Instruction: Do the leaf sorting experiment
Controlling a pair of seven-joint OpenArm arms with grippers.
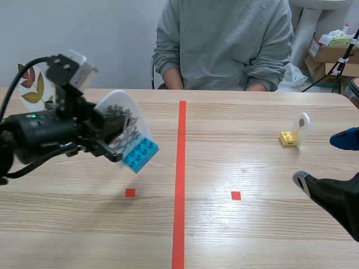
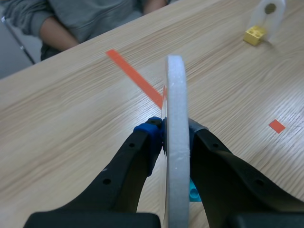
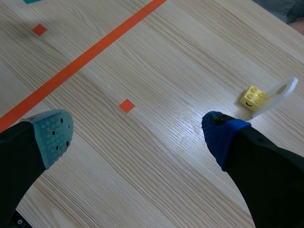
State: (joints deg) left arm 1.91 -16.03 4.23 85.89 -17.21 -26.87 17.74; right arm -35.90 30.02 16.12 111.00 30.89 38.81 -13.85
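My left gripper [image 1: 115,137] is shut on a white leaf card [image 1: 124,122] with a grey leaf print, fixed to a blue brick [image 1: 140,154], and holds it tilted above the table left of the red line. In the left wrist view the card's edge [image 2: 175,142] stands pressed between the two fingers. A second white card on a yellow brick [image 1: 289,137] stands at the right side of the table. My right gripper [image 1: 328,162] is open above the table at the right edge; the yellow brick [image 3: 254,97] lies ahead of its right finger.
A third card with brown and green leaves [image 1: 33,89] stands at the far left behind my left arm. A person in a grey sweatshirt [image 1: 224,39] sits across the table. Boxes [image 1: 331,53] are stacked at the back right.
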